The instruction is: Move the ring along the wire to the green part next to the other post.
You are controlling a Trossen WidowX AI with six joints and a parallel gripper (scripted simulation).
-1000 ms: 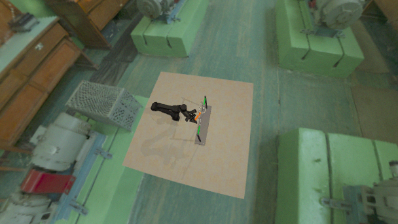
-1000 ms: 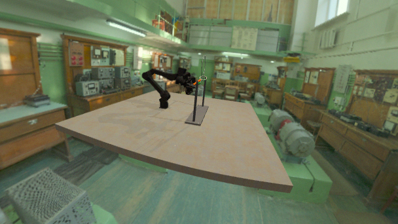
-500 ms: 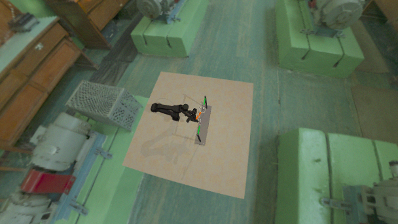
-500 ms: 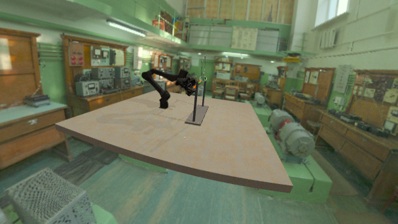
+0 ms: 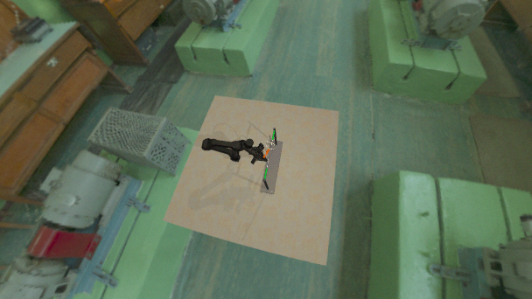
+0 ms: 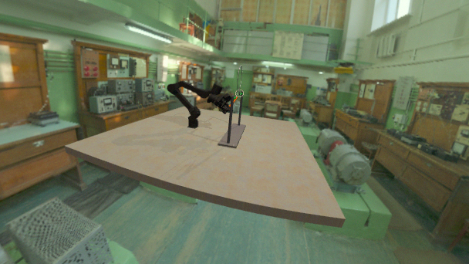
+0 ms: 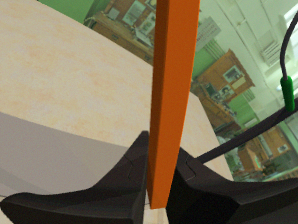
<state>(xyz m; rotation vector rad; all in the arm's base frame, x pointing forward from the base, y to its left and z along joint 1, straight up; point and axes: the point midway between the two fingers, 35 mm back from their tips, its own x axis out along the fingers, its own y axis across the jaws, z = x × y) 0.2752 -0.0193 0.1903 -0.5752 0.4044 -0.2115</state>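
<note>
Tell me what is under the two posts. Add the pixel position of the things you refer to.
A flat grey base plate [image 5: 273,163] [image 6: 232,137] lies under both posts [image 5: 266,184] [image 6: 230,125], on the table [image 5: 306,212] [image 6: 270,179]. The tabletop directly beneath it is covered.

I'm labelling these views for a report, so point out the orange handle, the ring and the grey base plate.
Orange handle [image 5: 267,153] [image 7: 173,90]: top and wrist views, along its shaft.
Ring [image 6: 236,95]: exterior view, left side of its rim.
Grey base plate [image 5: 274,163] [image 6: 232,139]: top and exterior views, its upper face.
</note>
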